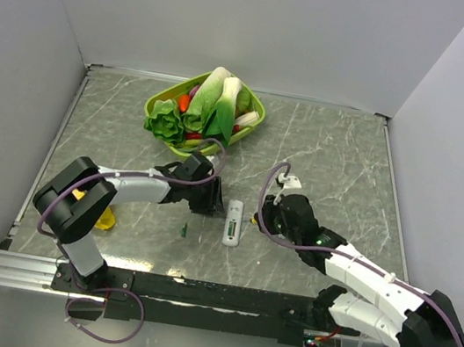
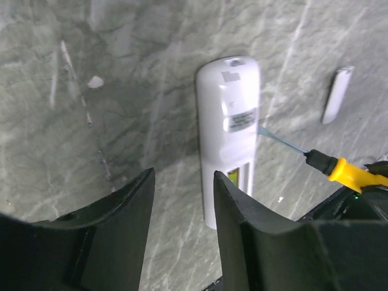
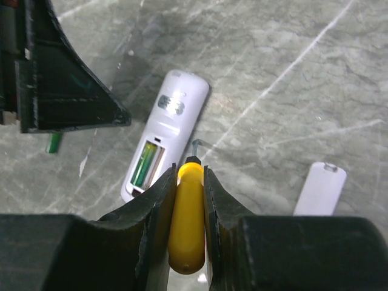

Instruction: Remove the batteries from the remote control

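Observation:
The white remote control (image 1: 233,223) lies face down at the table's middle, its compartment open. One green battery (image 3: 144,165) sits inside it, and another dark green battery (image 3: 54,142) lies loose on the table to its left. My left gripper (image 2: 182,176) stands open just left of the remote control (image 2: 227,121), nothing between its fingers. To the remote's right, my right gripper (image 3: 189,173) is shut on the yellow-handled screwdriver (image 3: 188,224), whose tip (image 3: 195,144) is beside the remote's edge. The white cover strip (image 3: 320,191) lies apart to the right.
A green basket (image 1: 256,111) of toy vegetables stands at the back. A small yellow object (image 1: 106,220) lies by the left arm's base. Grey walls close in the table on three sides.

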